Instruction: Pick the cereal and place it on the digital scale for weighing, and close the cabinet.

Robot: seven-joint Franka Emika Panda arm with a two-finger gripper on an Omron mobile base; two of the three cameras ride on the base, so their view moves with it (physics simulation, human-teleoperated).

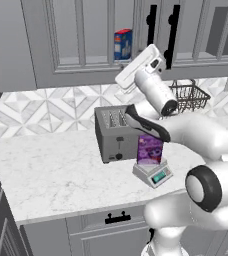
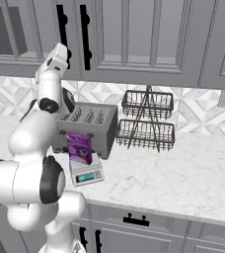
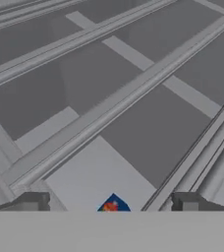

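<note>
In the left base view, the closed cabinet holds a blue box with a red top on its shelf. Below it, on the marble tabletop, a grey four-slot toaster stands just left of the cereal, a thin purple box with a lighter printed front, upright on the digital scale. The fingers stand apart, released, grasping nothing, close to the cabinet. Farther right sits an empty two-tier wire basket.

left base: behind-left, facing counter | right base: behind-right, sharing the toaster | hand: close on cabinet
</note>
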